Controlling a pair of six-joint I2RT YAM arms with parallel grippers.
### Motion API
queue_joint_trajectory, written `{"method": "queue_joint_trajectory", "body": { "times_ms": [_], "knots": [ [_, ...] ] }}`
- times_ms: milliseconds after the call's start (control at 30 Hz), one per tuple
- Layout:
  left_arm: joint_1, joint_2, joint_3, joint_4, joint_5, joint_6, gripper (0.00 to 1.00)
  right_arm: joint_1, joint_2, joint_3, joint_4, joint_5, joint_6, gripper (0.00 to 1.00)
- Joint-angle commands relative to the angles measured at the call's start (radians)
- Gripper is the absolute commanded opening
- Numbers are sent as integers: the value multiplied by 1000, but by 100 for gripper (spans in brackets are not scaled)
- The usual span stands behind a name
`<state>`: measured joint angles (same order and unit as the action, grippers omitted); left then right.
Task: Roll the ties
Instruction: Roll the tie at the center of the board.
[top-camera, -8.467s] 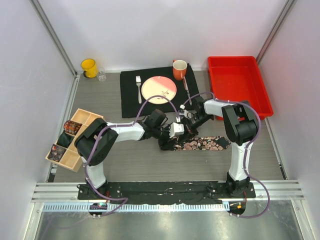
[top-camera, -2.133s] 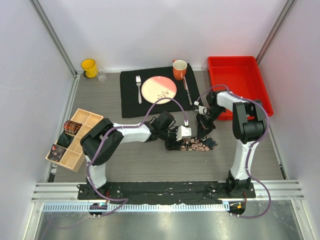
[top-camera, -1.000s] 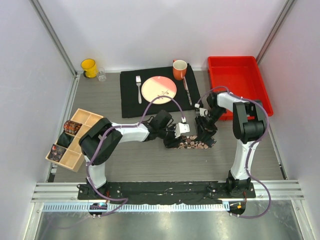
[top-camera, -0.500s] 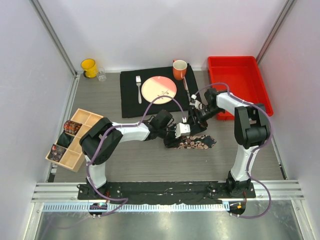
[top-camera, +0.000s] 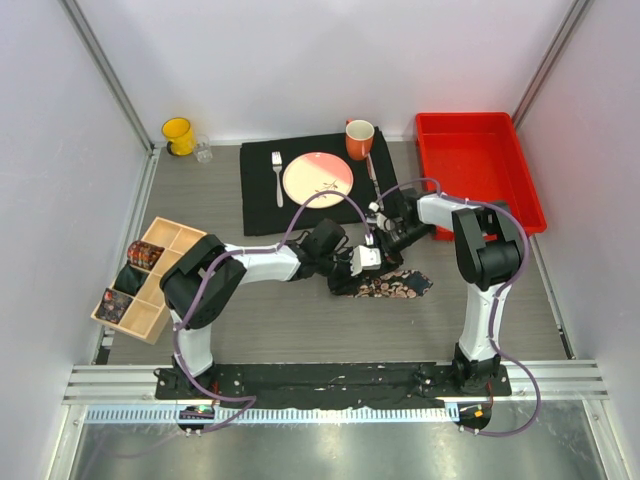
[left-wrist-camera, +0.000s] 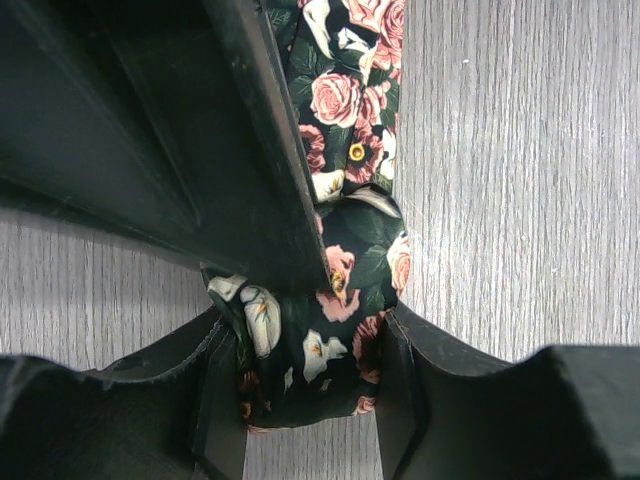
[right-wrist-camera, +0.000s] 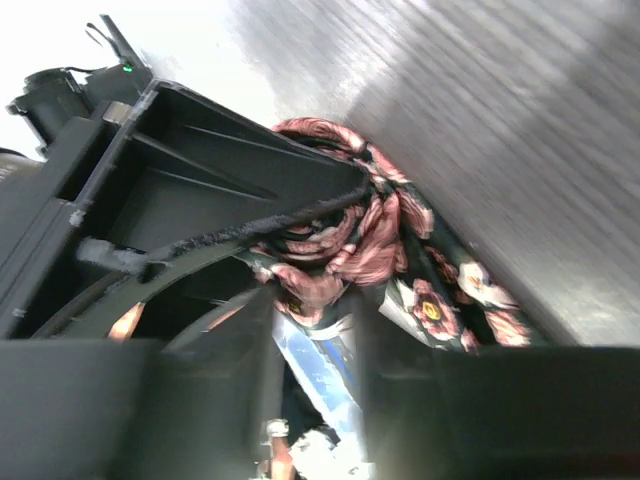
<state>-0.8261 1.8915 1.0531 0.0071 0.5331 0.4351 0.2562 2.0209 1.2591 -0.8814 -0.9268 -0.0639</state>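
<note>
A black tie with pink roses (top-camera: 395, 285) lies mid-table, one end wound into a coil (left-wrist-camera: 320, 350). My left gripper (left-wrist-camera: 308, 325) is shut on that coil, one finger on each side, and the loose strip (left-wrist-camera: 350, 80) runs away over the wood. In the top view my left gripper (top-camera: 351, 274) and right gripper (top-camera: 383, 243) meet at the coil. The right wrist view is blurred: my right gripper (right-wrist-camera: 315, 300) has its tips against the coil (right-wrist-camera: 340, 240), with something blue-white in the narrow gap. A rolled dark red tie (top-camera: 144, 254) sits in the wooden organizer (top-camera: 172, 238).
Behind the arms lies a black placemat (top-camera: 262, 200) carrying a plate (top-camera: 318, 178), fork (top-camera: 277, 178), knife (top-camera: 372, 182) and orange mug (top-camera: 359, 139). A red bin (top-camera: 475, 165) stands at the back right. A yellow mug (top-camera: 178, 134) and a glass (top-camera: 203, 151) are at the back left.
My right gripper has moved left from the tie's flat end to the coil, close against the left gripper. The left gripper keeps its hold on the coil.
</note>
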Motion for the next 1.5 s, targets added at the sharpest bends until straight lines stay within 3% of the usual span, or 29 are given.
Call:
{"method": "queue_joint_trajectory", "body": {
  "times_ms": [0,33,133,167,267,367,567,800,933,1100,1300,1400,1467],
  "knots": [
    [2,77,-38,-136,-70,17,16,8,7,-12,16,8,-13,15],
    [4,75,-38,-136,-71,17,17,8,6,-15,13,41,-20,1],
    [8,67,-39,-128,-64,13,25,6,15,-20,-4,117,-40,1],
    [12,55,-41,-122,-55,11,35,5,21,-20,-7,140,-40,1],
    [30,26,-50,-64,-1,-27,53,0,38,-24,-1,226,-40,1],
    [44,-25,-68,29,60,-73,65,-6,50,-23,19,316,-24,1],
    [45,-75,-107,197,100,-137,74,-11,64,-17,36,466,-19,1],
    [51,-23,-171,415,126,-206,87,-9,62,-35,65,545,-8,1],
    [50,53,-154,563,134,-324,87,-9,59,-58,91,560,-2,1],
    [41,130,-142,679,180,-409,77,-6,73,-66,111,554,13,1],
    [18,120,-169,668,185,-329,64,-5,85,-52,104,536,7,1],
    [4,95,-179,572,137,-245,53,3,88,-37,99,514,7,1],
    [-2,74,-165,497,96,-201,38,6,87,-26,90,497,6,1]
  ]
}}
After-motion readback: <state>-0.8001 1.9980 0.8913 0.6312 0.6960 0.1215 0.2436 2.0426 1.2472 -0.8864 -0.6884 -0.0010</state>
